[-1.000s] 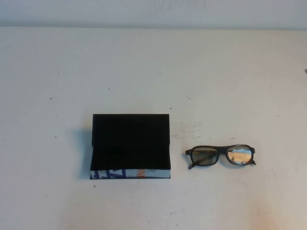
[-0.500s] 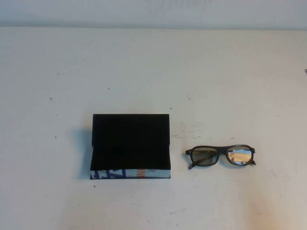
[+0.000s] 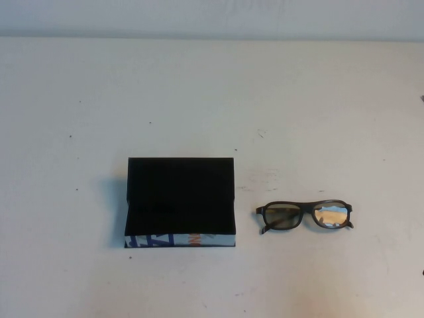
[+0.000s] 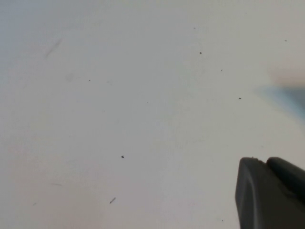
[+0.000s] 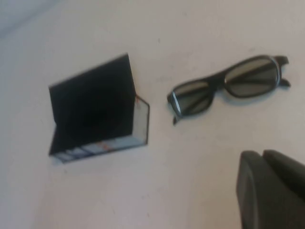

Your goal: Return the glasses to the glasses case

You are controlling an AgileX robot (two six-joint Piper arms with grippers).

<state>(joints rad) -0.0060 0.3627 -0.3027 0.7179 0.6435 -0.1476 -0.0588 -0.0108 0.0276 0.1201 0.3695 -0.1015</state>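
- A black rectangular folding glasses case (image 3: 180, 202) sits left of centre on the white table (image 3: 212, 93), its flap lid raised at the far side and its white front edge, printed with blue and orange marks, facing the robot. The interior looks open and ready to receive.
- The dark, thick plastic-framed glasses (image 3: 305, 216) with greyish reflective lenses lie flat on the table to the right of the case, near it but not touching, temples apparently folded, untouched.
- Neither arm appears in the high view. The left claw (image 4: 270, 193) shows only as a dark corner in its wrist view, over bare table; it is closed, and it holds nothing visible.
- The right claw (image 5: 271, 190) shows likewise as a dark edge, with both glasses (image 5: 228, 86) and case (image 5: 97, 112) in its camera's sight; it is closed.
- The task appears unstarted; the right arm, nearer the glasses, seems the likelier to make the pick-up.
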